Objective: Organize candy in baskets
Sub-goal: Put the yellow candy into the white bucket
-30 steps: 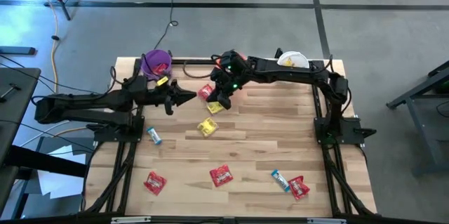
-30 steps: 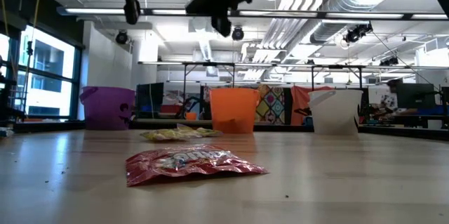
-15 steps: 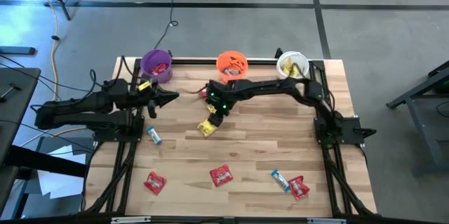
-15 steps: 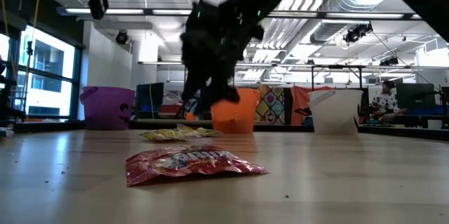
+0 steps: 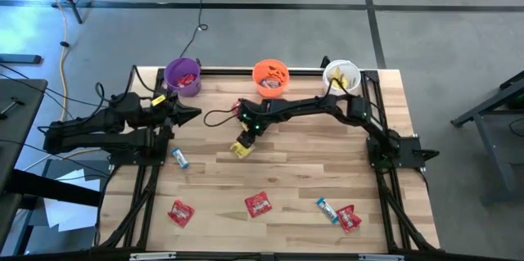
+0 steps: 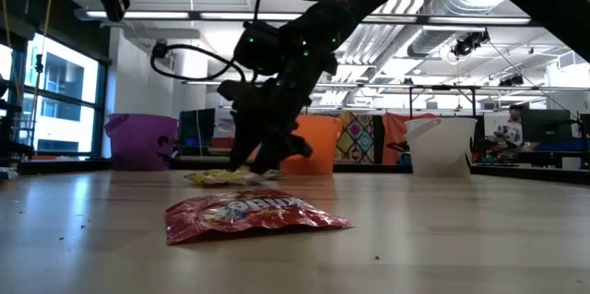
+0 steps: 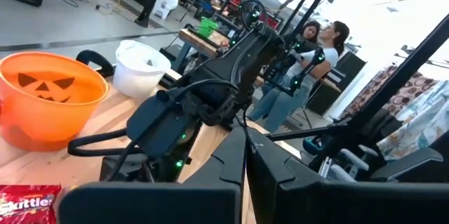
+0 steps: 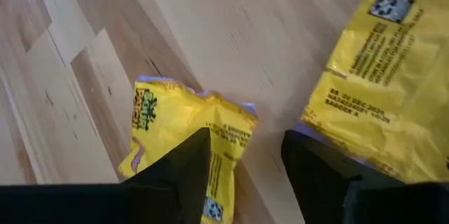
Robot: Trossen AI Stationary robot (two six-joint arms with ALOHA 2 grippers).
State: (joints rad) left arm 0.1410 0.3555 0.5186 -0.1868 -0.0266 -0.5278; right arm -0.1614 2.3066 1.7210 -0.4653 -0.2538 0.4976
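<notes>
Three baskets stand along the table's far edge: purple (image 5: 182,75), orange (image 5: 271,77) and white (image 5: 341,75). Two yellow candy packets (image 5: 241,149) lie flat mid-table, one (image 8: 175,129) beside the other (image 8: 386,76). My right gripper (image 5: 246,136) slants down over them, open, one finger (image 8: 184,171) over the first packet and the other finger (image 8: 316,164) over the wood between the two. Red packets (image 5: 259,204) and blue bars (image 5: 327,209) lie nearer the front. My left gripper (image 5: 195,114) hangs shut and holds nothing, above the table's left part. My right gripper comes at the yellow packets slanting down from the far right. One finger stands over the edge of the first packet (image 8: 210,136). Whether it touches the packet, I cannot tell. Both packets lie flat on the wood.
More candy lies on the near half: a red packet (image 5: 180,212) at the left, a red packet (image 5: 349,218) at the right, a blue bar (image 5: 179,158) by the left arm. A red packet (image 7: 24,203) lies near the orange basket. People stand in the room beyond.
My right gripper has come almost straight down onto the yellow packets, and has opened. The orange basket, hidden by the arm before, now shows. My left gripper has drawn back toward the table's left edge, still shut.
</notes>
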